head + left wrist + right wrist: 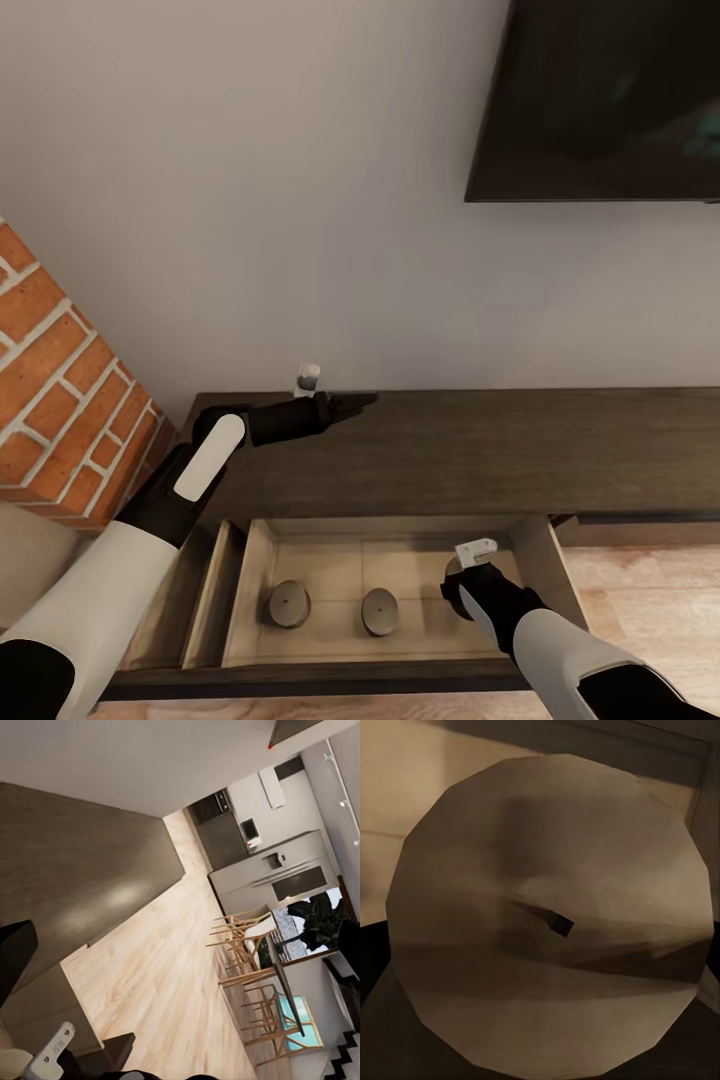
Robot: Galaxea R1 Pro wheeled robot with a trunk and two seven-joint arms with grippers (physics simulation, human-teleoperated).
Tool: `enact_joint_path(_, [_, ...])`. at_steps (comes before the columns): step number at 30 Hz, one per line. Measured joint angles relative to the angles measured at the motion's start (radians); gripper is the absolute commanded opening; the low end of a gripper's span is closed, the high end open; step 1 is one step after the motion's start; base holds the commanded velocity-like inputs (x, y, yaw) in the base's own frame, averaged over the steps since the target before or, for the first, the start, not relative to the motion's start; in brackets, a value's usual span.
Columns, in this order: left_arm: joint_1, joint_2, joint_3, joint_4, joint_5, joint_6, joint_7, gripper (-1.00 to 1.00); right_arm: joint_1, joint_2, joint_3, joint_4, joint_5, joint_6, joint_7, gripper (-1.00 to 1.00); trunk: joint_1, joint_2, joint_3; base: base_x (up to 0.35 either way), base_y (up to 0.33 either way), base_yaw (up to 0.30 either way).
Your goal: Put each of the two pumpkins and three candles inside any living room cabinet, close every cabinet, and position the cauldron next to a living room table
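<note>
Candle 3 [551, 922] is hanging under your right gripper [470, 580], apparently clamped, while you're lowering it into the drawer [560, 570] beside 2 others.

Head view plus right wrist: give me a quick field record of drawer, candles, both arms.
drawer: open drawer of the cabinet, light tan inside
candles in drawer: two standing free, left candle and middle candle
third candle: third candle right under the right gripper, at the drawer's right end; wick nub visible
right grip state: cannot tell
left gripper: left gripper above the cabinet top, holding nothing visible
pumpkins: none visible
</note>
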Motion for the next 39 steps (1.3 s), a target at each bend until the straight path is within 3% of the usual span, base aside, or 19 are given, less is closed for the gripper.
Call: enact_joint_path(39, [0.0,0.0,0.0,0.003,0.0,0.0,0.001,1.0,0.0,-0.001,-0.005,0.0,-0.001,0.002,-0.003,-1.0,0.15,-0.273,-0.122,0.0,0.0,0.0])
